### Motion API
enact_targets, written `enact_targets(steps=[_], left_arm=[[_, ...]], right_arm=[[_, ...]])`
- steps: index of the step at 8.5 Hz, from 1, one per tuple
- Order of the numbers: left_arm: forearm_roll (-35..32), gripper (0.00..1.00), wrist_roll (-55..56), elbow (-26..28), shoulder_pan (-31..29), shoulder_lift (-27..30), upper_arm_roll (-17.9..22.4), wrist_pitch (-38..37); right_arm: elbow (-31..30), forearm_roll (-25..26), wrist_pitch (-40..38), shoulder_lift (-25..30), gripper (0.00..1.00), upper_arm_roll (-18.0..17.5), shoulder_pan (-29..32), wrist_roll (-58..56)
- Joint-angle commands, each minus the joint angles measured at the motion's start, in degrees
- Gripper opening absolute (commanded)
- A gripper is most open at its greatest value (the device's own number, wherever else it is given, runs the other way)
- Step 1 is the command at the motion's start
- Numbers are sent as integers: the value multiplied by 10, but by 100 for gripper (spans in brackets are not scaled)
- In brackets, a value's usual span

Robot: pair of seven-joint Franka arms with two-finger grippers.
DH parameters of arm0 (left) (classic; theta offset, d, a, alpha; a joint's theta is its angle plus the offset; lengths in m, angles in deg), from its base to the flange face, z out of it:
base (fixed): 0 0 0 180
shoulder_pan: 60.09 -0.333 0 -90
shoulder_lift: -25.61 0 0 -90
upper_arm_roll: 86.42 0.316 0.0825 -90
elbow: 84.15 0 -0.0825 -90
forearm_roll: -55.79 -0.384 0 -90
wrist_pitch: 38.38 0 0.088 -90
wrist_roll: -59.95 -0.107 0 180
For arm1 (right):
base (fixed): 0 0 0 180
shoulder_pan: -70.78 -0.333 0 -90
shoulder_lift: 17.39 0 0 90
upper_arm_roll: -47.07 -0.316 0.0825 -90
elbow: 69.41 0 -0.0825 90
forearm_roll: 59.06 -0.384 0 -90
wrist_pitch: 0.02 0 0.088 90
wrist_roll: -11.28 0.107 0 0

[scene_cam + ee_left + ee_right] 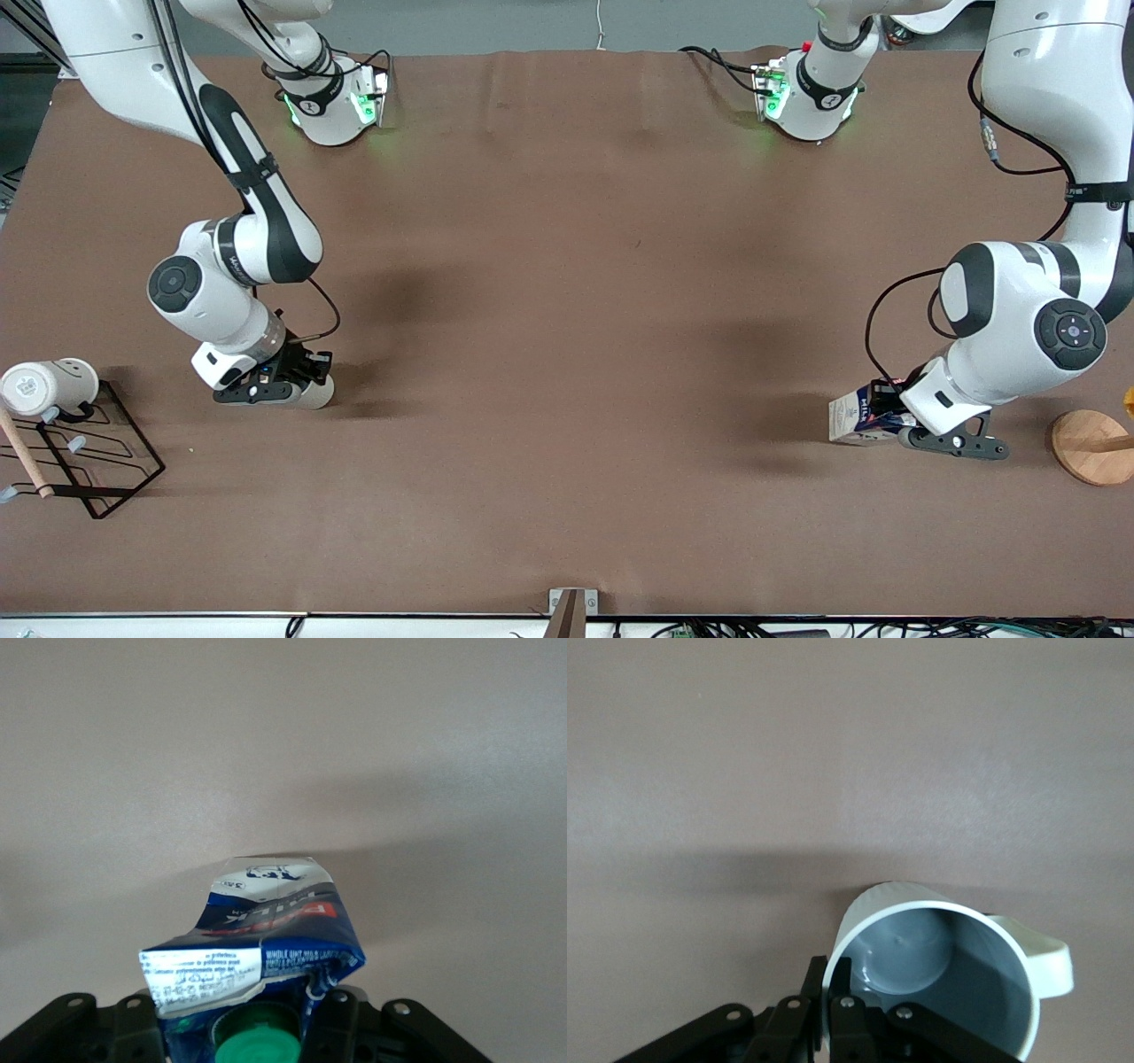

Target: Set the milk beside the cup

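The left hand [895, 424] is gripping the milk [852, 417] near the left arm's end of the tabletop, toward the edge nearest the front camera. In the left wrist view the fingers [332, 1014] are pressing on the carton's upper part just beside the green cap [259, 1043], and the gable is visibly crumpled. A grip this high is probably chosen so that the base stays free to be set down flat. Whether the carton is resting on the tabletop [567, 354] or is slightly raised cannot be told.

The right hand [282, 383] is holding the cup [315, 392] near the right arm's end of the tabletop, also toward the front edge. In the right wrist view the fingers [843, 999] are pinching the rim of the cup, one inside and one outside the wall, with the handle [1050, 955] pointing away from the grip. The cup appears tilted in that view; whether its base is touching the tabletop is not visible.

The milk and the cup are well apart, at opposite ends of the tabletop, so the task is judged to be at an early stage. The carton needs carrying toward the cup, or both need bringing toward the middle.

A white smiley-face mug [49, 386] is hanging on a black wire rack [89, 461] at the corner by the right arm's end. A round wooden base [1094, 446] is standing by the left arm's end.
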Motion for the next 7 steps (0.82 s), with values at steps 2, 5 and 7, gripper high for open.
enact_targets(steps=[2, 5, 7], left_arm=[[7, 31, 6, -1, 1, 17, -1, 2], [6, 32, 5, -4, -2, 23, -1, 1], [13, 32, 6, -15, -2, 27, -1, -1]], right_arm=[[32, -1, -46, 12, 0, -8, 0, 41], [121, 0, -199, 50, 0, -10, -85, 171], [167, 7, -210, 45, 0, -8, -191, 306]])
